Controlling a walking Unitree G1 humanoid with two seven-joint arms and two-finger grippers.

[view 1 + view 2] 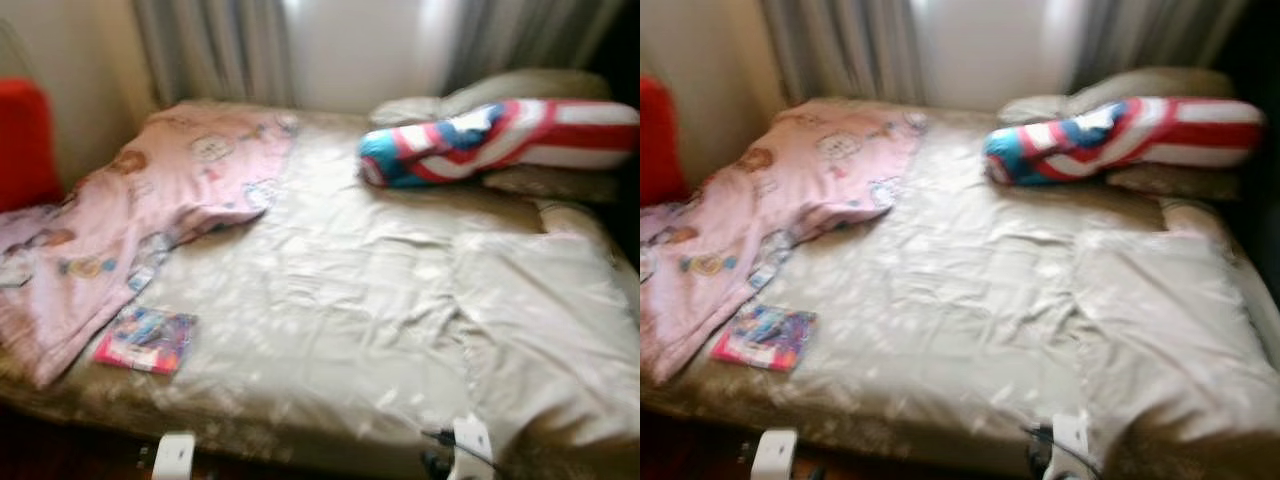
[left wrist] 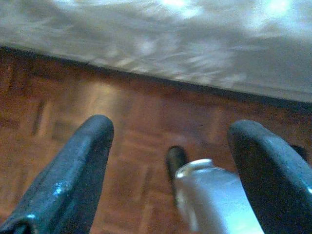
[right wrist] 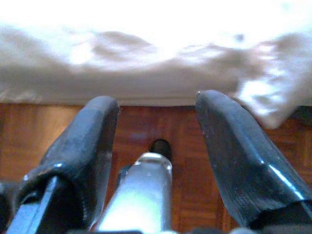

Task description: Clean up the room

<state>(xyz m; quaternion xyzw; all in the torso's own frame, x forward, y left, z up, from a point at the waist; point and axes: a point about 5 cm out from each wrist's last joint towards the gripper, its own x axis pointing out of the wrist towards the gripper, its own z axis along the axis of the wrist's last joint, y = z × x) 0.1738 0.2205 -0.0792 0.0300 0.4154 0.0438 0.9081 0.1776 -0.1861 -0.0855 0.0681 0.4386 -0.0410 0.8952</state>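
Your left gripper [image 2: 170,141] hangs low over the parquet floor [image 2: 73,107] beside the bed edge, fingers spread apart, holding nothing. Your right gripper [image 3: 156,122] is the same: fingers apart, empty, pointed at the floor under the hanging sheet [image 3: 146,73]. Ahead of you is the bed [image 1: 330,300], beige cover rumpled. A pink printed blanket [image 1: 150,190] is bunched over its far left corner and spills off the left side. A small colourful book or packet [image 1: 146,340] lies near the front left edge, just beside the blanket. A red-white-blue bolster [image 1: 500,140] rests on beige pillows [image 1: 520,90] at far right. Red object [image 1: 25,140] against the left wall, blurred.
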